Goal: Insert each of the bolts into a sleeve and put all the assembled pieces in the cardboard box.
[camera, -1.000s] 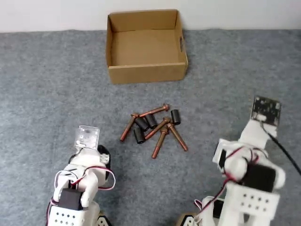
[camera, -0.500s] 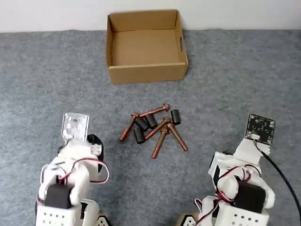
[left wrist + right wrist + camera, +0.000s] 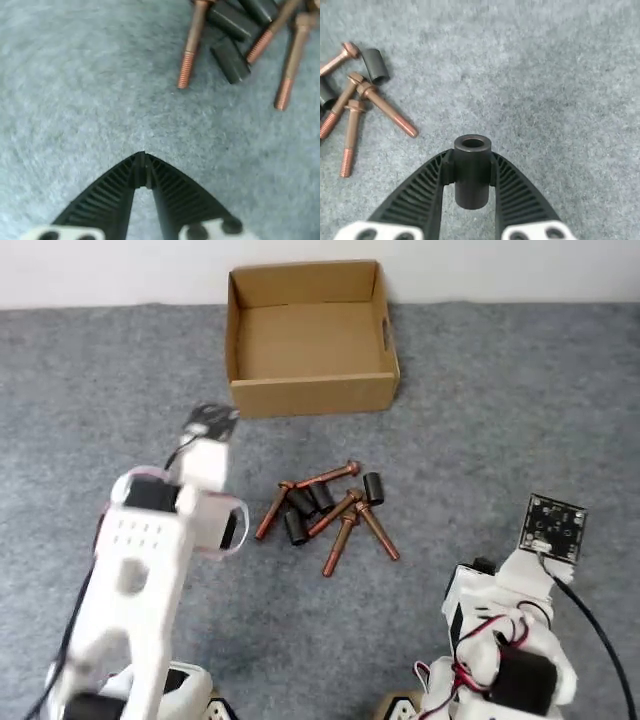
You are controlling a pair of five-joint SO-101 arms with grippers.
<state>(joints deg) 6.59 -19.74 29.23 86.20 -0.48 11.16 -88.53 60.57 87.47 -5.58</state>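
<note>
Copper-coloured threaded metal bolts [image 3: 338, 545]: 5, loose together on the grey carpeted bench [image 3: 500, 390].
Short black cylindrical sleeves [image 3: 372, 488]: 5 in all. Four lie among the bolts, and a fifth sleeve [image 3: 472, 172] stands gripped in the right claw [image 3: 471, 159].
Open brown cardboard box [image 3: 310, 395]: 1.
White robot arms [image 3: 140, 570]: 2.
Black ribbed claws: 2, the right claw and the left claw [image 3: 143, 167].

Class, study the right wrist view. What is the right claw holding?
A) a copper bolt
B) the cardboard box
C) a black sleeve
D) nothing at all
C: the right claw is closed around a black sleeve, gripped between its two fingers with the sleeve's open bore showing.
</note>
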